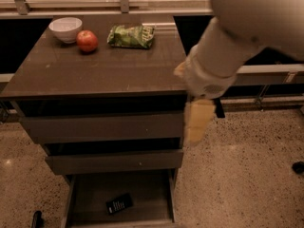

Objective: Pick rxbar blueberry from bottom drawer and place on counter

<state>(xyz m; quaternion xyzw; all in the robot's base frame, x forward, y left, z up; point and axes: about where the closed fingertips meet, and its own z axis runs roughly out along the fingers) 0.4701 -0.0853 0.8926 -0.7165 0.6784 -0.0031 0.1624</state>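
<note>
The rxbar blueberry [118, 204], a small dark bar with white print, lies flat in the pulled-out bottom drawer [90, 194], left of its middle. The counter [104, 68] is the dark brown top of the cabinet. My gripper [198, 121] hangs from the pale arm that reaches in from the upper right. It is at the cabinet's right front corner, a little higher than the counter top, well above and to the right of the bar. It holds nothing that I can see.
On the counter's far side stand a white bowl [65, 29], a red apple [87, 41] and a green chip bag [131, 35]. The two upper drawers are shut. Speckled floor lies to the right, with a dark object [298, 166] at its edge.
</note>
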